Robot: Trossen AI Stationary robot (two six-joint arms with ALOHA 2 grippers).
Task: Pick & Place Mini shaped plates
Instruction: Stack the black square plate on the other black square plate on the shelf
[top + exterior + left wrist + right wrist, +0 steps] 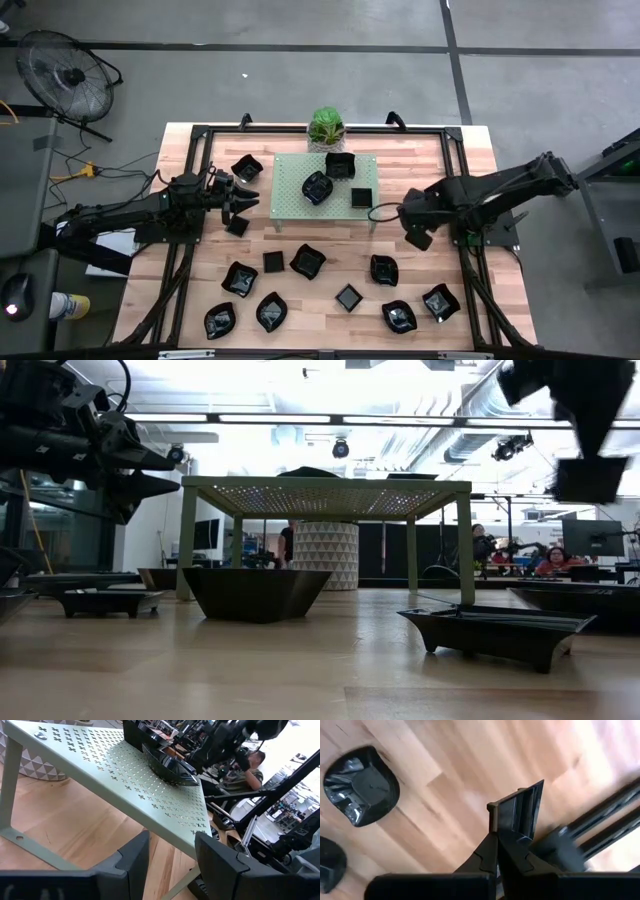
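Several small glossy black plates lie scattered on the wooden table, such as a wavy one (307,261) and a square one (348,297). Three more sit on top of the pale green perforated rack (290,205), among them a round one (317,187) (167,765). My right gripper (415,233) hangs right of the rack, shut on a small square plate (517,810). My left gripper (245,200) (172,865) is open and level at the rack's left edge (140,775), touching nothing. My right gripper pinches the small square plate between its two fingers (492,847) at one rim (506,834), coming from above and pointing down. The plate stands on edge below the fingers, lifted clear of the table (590,480).
A green potted plant (326,125) stands at the rack's far edge. Two plates (246,167) (237,226) lie close to my left gripper. A black frame runs along the table's far and side edges. Bare wood shows between the rack and the near plates.
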